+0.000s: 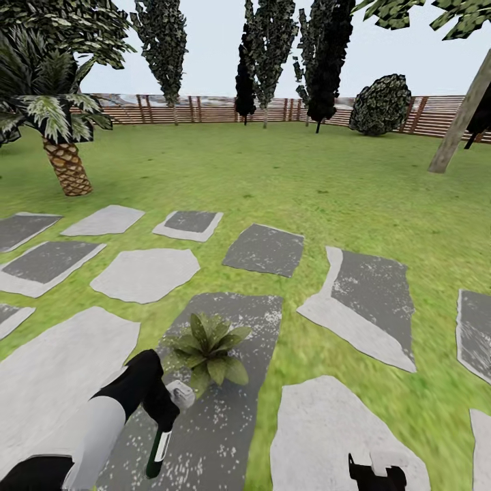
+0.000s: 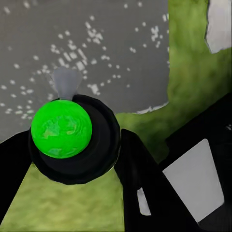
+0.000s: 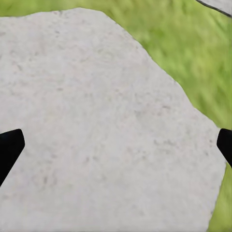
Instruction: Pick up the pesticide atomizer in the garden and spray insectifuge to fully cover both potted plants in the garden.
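The left gripper [image 1: 164, 409], glossy black, is clamped around the pesticide atomizer [image 1: 158, 447], a slim dark-green bottle with a white label and pale grey spray head [image 1: 181, 394] pointing toward the potted plant [image 1: 208, 351]. That rosette of pointed olive leaves sits just beside the head on a speckled dark-grey paving slab [image 1: 225, 423]. The right gripper [image 1: 376, 472] hangs with fingers spread wide above a rough, pale stone slab [image 3: 96, 125]. Lawn [image 1: 286, 177] stretches to a slatted wooden fence [image 1: 218, 109].
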Robot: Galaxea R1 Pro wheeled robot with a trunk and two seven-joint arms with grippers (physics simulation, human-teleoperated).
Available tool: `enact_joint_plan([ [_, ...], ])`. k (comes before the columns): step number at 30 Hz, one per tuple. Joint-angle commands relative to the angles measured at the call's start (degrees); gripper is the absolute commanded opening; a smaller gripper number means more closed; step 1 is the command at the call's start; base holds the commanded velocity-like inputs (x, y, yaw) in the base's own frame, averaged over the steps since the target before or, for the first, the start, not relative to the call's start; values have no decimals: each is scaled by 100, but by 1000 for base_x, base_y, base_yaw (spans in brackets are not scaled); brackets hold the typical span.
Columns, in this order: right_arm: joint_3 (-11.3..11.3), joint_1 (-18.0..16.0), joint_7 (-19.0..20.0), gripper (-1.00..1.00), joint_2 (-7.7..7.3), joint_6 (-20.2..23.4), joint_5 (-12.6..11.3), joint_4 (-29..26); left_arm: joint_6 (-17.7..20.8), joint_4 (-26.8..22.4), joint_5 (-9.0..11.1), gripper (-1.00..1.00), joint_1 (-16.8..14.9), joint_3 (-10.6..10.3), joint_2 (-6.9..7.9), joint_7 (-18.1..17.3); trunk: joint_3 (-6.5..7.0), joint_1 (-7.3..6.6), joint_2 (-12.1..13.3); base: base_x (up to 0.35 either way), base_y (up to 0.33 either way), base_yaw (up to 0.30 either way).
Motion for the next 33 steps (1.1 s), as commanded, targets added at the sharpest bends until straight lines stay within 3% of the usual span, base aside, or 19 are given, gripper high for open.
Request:
enact_joint_plan([
  [1, -32, -6, -26, 100, 0, -25, 61, 10, 50, -8, -60, -100, -89, -14, -3, -165, -5, -1, -2, -1, 0, 0],
  [4, -32, -6, -26, 100, 0, -25, 61, 10, 81, 3, -107, -100, -388, -47, 15, -378, -5, -1, -2, 0, 0, 0],
  [8, -32, -9, -26, 100, 0, -23, 61, 10, 147, 7, -166, -100, -475, -61, 55, -409, -5, -1, -2, 0, 0, 5],
  [13, -26, -6, -26, 100, 0, -24, 61, 10, 272, 8, -334, -100, -437, -63, 68, -418, -5, -1, -2, 0, 0, 188],
  [22, -24, -6, -26, 100, 0, -25, 61, 10, 276, 26, -361, -100, -408, -80, 16, -420, -5, -1, -2, 39, -23, 271],
  [33, -24, -6, -26, 100, 0, -24, 61, 10, 278, 8, -358, -100, -416, -80, 1, -420, -5, -1, -2, 138, -219, 23],
])
